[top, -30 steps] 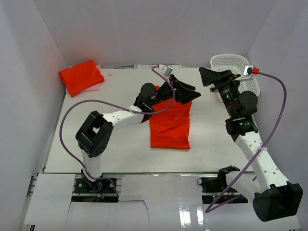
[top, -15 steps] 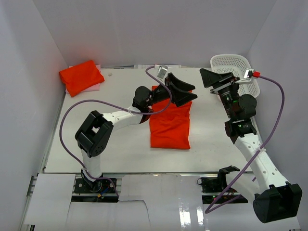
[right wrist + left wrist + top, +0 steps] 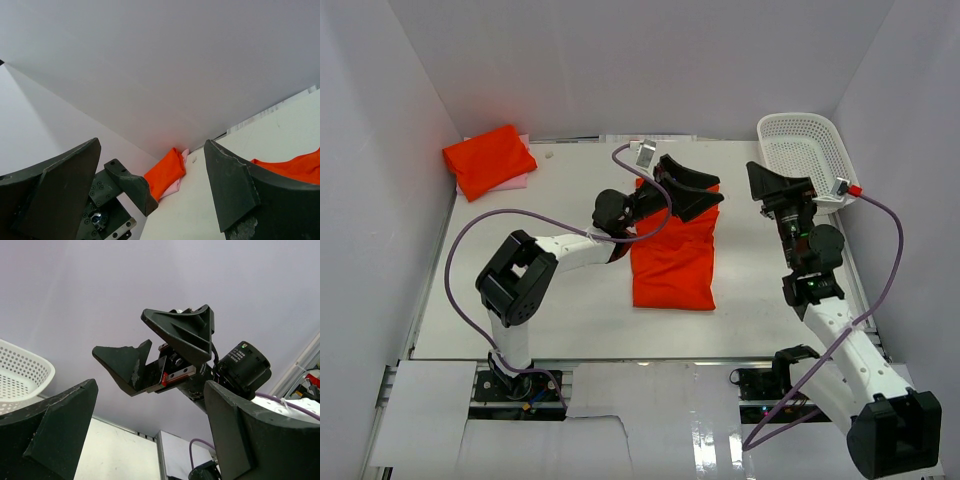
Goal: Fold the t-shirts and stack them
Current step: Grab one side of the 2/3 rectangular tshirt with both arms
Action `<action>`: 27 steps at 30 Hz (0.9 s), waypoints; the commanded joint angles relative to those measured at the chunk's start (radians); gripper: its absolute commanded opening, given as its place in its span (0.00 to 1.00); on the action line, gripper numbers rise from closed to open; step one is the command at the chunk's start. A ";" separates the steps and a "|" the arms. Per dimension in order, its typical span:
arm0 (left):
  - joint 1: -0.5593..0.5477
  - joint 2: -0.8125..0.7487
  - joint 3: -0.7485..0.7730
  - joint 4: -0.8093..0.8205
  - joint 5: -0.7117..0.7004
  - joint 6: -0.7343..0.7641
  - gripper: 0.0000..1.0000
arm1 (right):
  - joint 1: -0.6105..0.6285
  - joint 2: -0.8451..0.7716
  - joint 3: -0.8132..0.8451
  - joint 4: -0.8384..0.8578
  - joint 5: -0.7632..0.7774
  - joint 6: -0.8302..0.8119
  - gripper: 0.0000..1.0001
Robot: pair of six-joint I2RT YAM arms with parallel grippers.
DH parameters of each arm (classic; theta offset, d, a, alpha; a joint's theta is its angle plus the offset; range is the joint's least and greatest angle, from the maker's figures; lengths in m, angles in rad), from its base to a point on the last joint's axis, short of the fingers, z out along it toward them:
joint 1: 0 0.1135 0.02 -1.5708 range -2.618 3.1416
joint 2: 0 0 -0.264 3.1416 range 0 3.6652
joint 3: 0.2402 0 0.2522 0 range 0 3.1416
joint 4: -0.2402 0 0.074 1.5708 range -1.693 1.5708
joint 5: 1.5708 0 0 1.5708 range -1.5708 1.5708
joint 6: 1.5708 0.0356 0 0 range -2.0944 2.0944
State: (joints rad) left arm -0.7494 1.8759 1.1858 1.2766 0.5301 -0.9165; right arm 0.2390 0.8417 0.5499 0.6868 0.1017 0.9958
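One orange-red t-shirt (image 3: pixel 672 262) lies folded into a long rectangle in the middle of the table. A second folded t-shirt (image 3: pixel 488 160) rests on a pink cloth in the far left corner, and the right wrist view shows it too (image 3: pixel 167 172). My left gripper (image 3: pixel 705 190) hangs open above the far end of the middle shirt, holding nothing. My right gripper (image 3: pixel 770 180) is open and empty, raised to the right of that shirt, just in front of the basket. An edge of the middle shirt (image 3: pixel 295 167) shows in the right wrist view.
A white mesh basket (image 3: pixel 800 145) stands at the far right corner, seen also in the left wrist view (image 3: pixel 20 375). White walls close in the table on three sides. Purple cables loop off both arms.
The left gripper has drawn back slightly to the left over the middle shirt. The right gripper has pulled back from the basket towards the near side. Both stayed open.
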 commanded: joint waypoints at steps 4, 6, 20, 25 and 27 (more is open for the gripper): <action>0.013 -0.060 -0.018 0.033 -0.064 0.002 0.98 | 0.003 0.071 0.090 0.071 0.003 0.035 0.90; 0.022 -0.060 -0.026 0.041 -0.061 -0.008 0.98 | 0.003 0.091 0.094 0.072 -0.003 0.043 0.90; 0.035 -0.110 -0.046 -0.037 -0.041 -0.005 0.98 | 0.006 0.096 0.025 0.165 -0.023 0.112 0.90; 0.042 -0.110 -0.069 -0.011 -0.065 -0.015 0.98 | 0.010 0.160 0.065 0.191 -0.074 0.092 0.90; 0.050 -0.120 -0.063 -0.031 -0.059 -0.001 0.98 | 0.010 0.187 0.076 0.209 -0.088 0.108 0.90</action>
State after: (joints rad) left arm -0.7128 1.8214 1.1233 1.2488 0.4808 -0.9249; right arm 0.2428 0.9955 0.5827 0.8219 0.0391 1.0931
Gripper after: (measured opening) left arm 0.979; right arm 0.900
